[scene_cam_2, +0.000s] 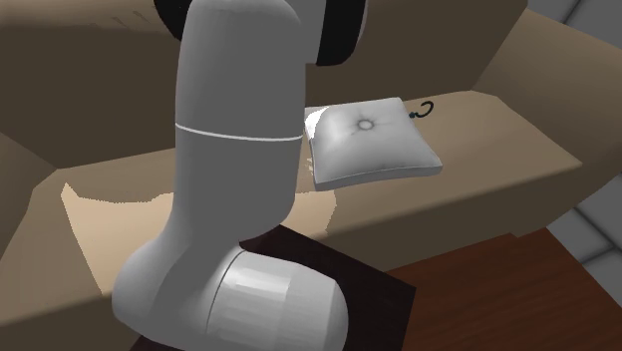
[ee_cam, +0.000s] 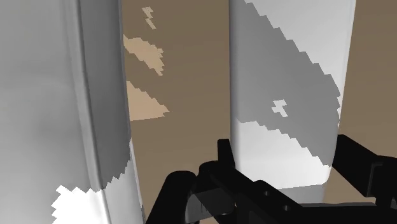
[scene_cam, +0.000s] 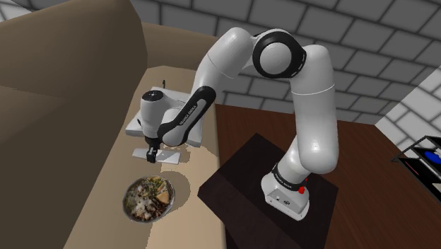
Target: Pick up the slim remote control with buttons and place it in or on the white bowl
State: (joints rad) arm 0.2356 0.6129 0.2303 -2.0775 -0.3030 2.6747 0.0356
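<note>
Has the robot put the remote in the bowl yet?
Not yet. Done: the tool is down at the remote. In hand: the grab. The remote lies flat on the tan seat, not lifted, and I can't tell if the tool is squeezing it. Left: lift the remote, carry it to the bowl nearby, and let go.

On the sofa seat (scene_cam: 99, 191) you have three things in a row in the shoulder view — the pillow (scene_cam: 136, 126) farthest, the remote control (scene_cam: 166, 157) just before it, the bowl (scene_cam: 126, 201) nearest. The gripper (scene_cam: 148, 153) stands over the remote control — the stand (scene_cam: 240, 180) sits to the seat's right.
</note>
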